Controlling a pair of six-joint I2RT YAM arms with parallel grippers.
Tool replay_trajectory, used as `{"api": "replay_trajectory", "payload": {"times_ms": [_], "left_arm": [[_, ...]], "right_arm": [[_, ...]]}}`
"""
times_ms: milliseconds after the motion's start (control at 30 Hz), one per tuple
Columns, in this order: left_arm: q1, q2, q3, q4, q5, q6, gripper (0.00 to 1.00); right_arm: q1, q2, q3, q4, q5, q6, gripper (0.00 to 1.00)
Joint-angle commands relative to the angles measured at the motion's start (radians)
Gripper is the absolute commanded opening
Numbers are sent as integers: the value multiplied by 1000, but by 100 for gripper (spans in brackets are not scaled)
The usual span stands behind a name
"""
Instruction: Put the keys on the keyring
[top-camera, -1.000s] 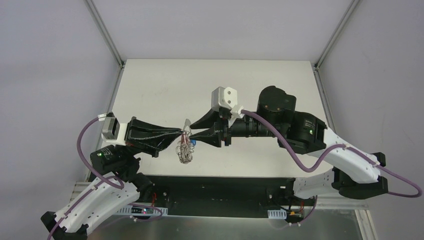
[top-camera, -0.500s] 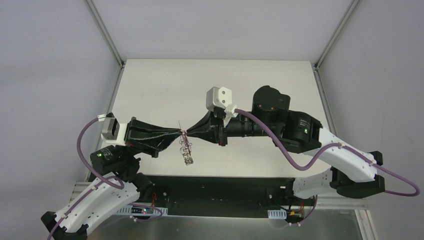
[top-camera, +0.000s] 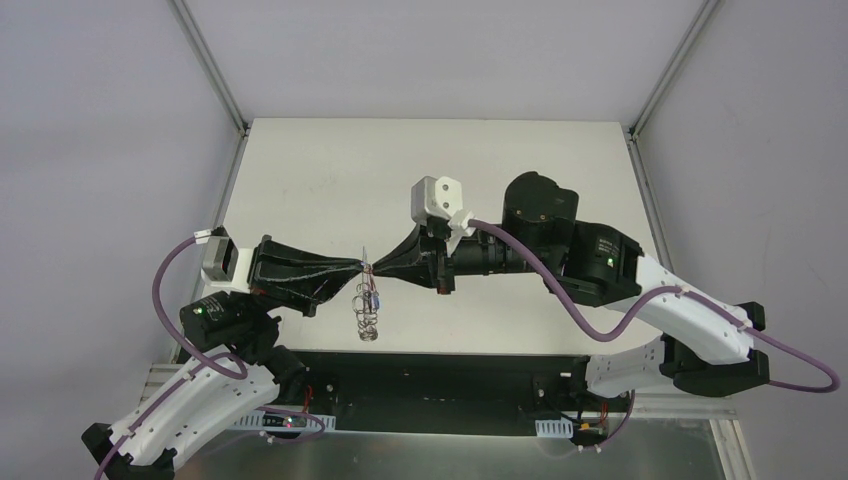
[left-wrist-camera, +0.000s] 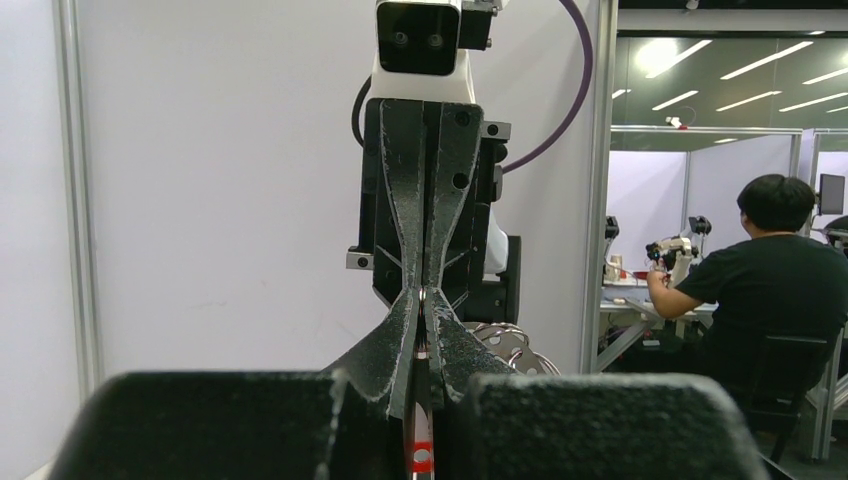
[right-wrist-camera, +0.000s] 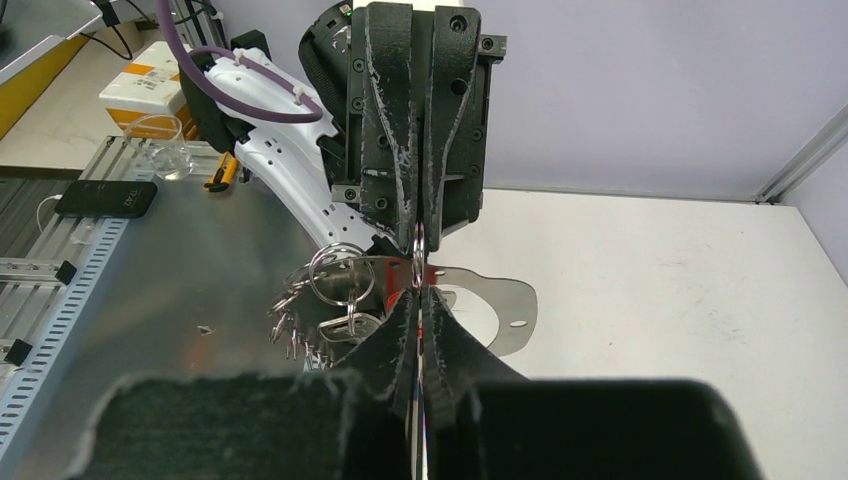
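My left gripper (top-camera: 358, 266) and right gripper (top-camera: 376, 268) meet tip to tip above the table's near middle. Both are shut on the top of the keyring (top-camera: 368, 312), a silvery bundle of wire loops and small metal pieces that hangs below the tips. A bright blue key (top-camera: 377, 297) hangs in the bundle. In the left wrist view a thin metal strip with a red part (left-wrist-camera: 422, 457) sits between my left fingers. In the right wrist view the keyring's loops (right-wrist-camera: 335, 285) and a flat silvery plate (right-wrist-camera: 495, 300) spread from the pinch point. The dark key is not visible.
The white table (top-camera: 300, 170) lies under both arms, with grey walls on three sides. A metal shelf (right-wrist-camera: 120, 300) runs along the near edge behind the arm bases. A person sits at a desk in the background of the left wrist view (left-wrist-camera: 780, 270).
A second ago my right gripper was open around the keyring's top; it has moved a little left and shut on it. The hanging bundle has swung slightly. The left gripper has stayed put.
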Motion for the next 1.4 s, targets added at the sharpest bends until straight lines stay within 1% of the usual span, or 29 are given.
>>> {"api": "replay_trajectory", "payload": {"times_ms": [0, 267, 700, 900, 967, 1067, 1167, 1267, 1367], "left_arm": [[0, -11, 23, 69, -9, -13, 0], [0, -6, 28, 70, 6, -18, 0], [1, -2, 33, 69, 20, -23, 0], [1, -1, 36, 64, 25, -22, 0], [1, 0, 39, 60, 28, -23, 0], [1, 2, 39, 58, 27, -23, 0], [1, 4, 43, 48, 27, -19, 0], [0, 6, 49, 26, 27, -11, 0], [0, 12, 53, 7, 28, -4, 0]], "right_arm": [[-1, -11, -10, 26, -10, 5, 0], [-10, 7, -15, 19, -12, 24, 0], [-38, 64, 32, -17, -50, 55, 0], [-39, 57, 27, -14, -32, 56, 1], [-39, 41, 13, -3, -19, 56, 12], [-40, 1, -22, 23, 7, 56, 32], [-40, -46, -73, 51, 55, 51, 44], [-39, -102, -130, 71, 130, 28, 48], [-39, -142, -173, 54, 191, 6, 50]]}}
